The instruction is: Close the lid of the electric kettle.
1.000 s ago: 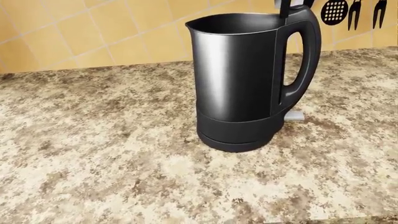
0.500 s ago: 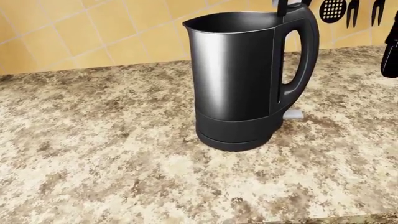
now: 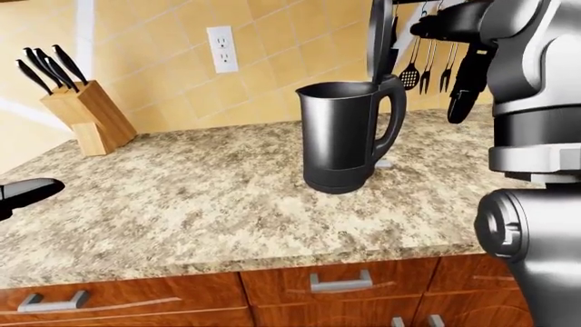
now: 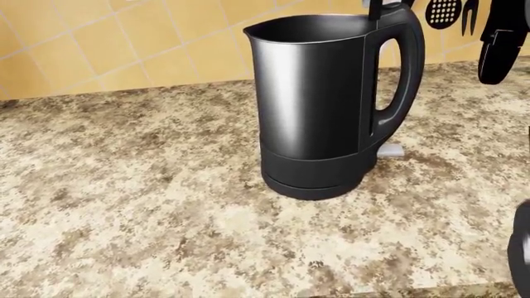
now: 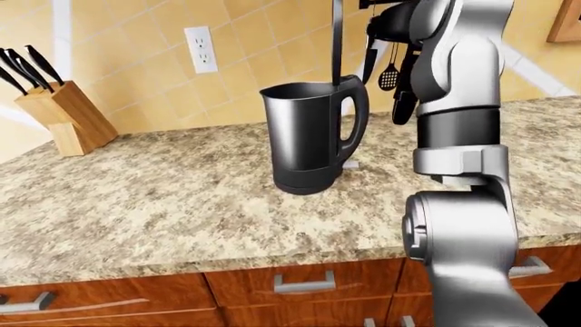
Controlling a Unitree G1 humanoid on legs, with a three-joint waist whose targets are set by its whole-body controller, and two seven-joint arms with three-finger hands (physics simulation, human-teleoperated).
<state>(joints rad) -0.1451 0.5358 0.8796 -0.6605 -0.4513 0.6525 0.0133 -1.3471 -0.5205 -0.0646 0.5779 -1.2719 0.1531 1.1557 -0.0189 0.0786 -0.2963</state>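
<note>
The tall black electric kettle with the brushed-steel sheen (image 3: 345,136) stands on the speckled beige granite counter (image 3: 199,197), near the middle of my left-eye view, its looped handle turned toward three o'clock. Its thin dark lid (image 3: 379,41) stands straight up on the hinge above the handle, wide open, running off the top of the frame at twelve o'clock.

My right hand (image 3: 463,82) is raised at about two o'clock from the kettle, just beside the upright lid but apart from it; I see a gap between them in both eye views. Its black fingers (image 4: 497,56) hang downward, loosely spread and holding nothing. My left hand (image 3: 27,192) shows only as a dark tip at nine o'clock, low over the counter edge; I cannot tell how far its fingers are spread, and nothing seems to be in it.

To do this well, I judge I should bring the right fingers behind the lid's upper edge, on its three o'clock face, and push it over toward nine o'clock so it swings down on the hinge onto the rim. The push should be light and high on the lid: a low or hard shove could slide or tip the kettle. I should follow the arc down until it seats, keeping clear of the handle.
</note>
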